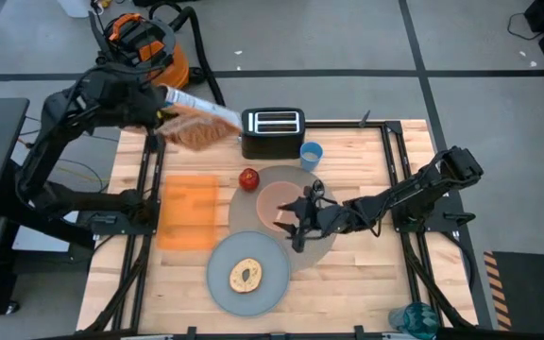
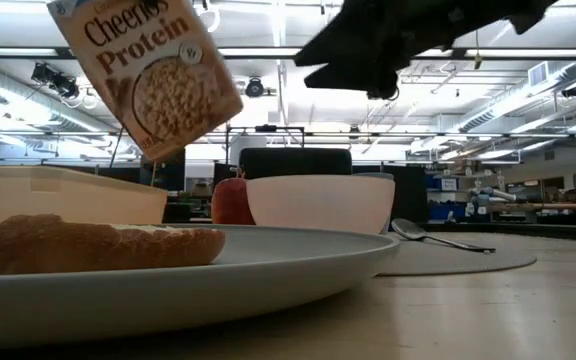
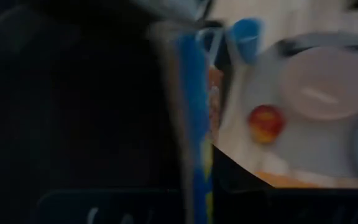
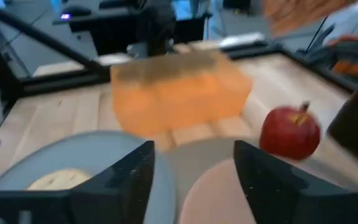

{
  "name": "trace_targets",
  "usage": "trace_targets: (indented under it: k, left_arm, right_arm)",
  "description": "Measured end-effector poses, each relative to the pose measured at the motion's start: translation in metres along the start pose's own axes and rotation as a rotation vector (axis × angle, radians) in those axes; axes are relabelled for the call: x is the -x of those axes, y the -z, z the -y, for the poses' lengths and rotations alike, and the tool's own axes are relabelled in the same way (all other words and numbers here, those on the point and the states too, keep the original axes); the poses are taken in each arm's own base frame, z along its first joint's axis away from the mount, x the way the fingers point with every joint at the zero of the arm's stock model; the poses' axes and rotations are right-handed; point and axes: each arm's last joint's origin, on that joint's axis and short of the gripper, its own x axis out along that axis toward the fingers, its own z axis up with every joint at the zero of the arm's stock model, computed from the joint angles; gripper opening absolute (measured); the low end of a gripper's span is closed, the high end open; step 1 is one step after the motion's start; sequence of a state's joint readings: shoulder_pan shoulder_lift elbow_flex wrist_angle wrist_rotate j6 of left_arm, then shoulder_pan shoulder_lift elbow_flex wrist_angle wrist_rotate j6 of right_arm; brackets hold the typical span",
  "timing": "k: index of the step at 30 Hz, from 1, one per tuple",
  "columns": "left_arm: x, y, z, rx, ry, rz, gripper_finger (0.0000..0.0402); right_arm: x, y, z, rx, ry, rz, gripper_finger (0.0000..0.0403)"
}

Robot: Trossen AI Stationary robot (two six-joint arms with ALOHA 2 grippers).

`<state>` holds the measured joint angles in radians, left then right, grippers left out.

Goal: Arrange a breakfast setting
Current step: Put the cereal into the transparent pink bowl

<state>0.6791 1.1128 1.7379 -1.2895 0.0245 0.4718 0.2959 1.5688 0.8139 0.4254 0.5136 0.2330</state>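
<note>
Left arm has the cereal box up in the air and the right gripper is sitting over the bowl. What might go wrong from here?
1. The left gripper holds the cereal box tilted above the table's back edge, beside the toaster; a swing could clip it or spill cereal.
2. The right gripper hangs open over the pink bowl, in the box's likely pouring path, so the arms may collide.
3. The spoon lies near the placemat's edge and could be knocked off.

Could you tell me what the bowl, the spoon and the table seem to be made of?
Bowl: probably plastic, pale pink and translucent, with a matte look.
Spoon: likely metal, its shiny bowl catches the light.
Table: wood, light planks with visible grain and seams, inside a dark metal frame.
</note>
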Motion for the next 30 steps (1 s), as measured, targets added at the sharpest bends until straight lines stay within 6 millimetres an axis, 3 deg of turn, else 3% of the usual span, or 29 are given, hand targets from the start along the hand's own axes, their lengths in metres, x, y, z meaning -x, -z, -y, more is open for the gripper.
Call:
trace_targets:
  k: [7, 12, 21, 25, 30]
  left_arm:
    - [0.024, 0.001, 0.021, 0.034, 0.211, 0.145, 0.0004]
    - [0.041, 0.0, 0.031, 0.066, 0.283, 0.249, 0.0004]
    - [0.055, -0.012, 0.044, 0.076, 0.437, 0.426, 0.0004]
    - [0.054, -0.02, 0.049, 0.068, 0.488, 0.464, 0.0004]
    - [0.049, -0.029, 0.056, 0.043, 0.53, 0.488, 0.0004]
  right_arm:
    - [-0.01, -0.012, 0.018, -0.025, -0.007, 0.07, 0.0323]
    - [-0.012, -0.022, 0.024, -0.023, -0.022, 0.149, 0.0363]
    - [-0.013, -0.051, 0.043, 0.036, 0.032, 0.41, 0.0371]
    - [-0.01, -0.062, 0.045, 0.052, -0.081, 0.525, 0.0371]
    - [-0.007, -0.062, 0.037, 0.133, -0.222, 0.548, 0.0369]
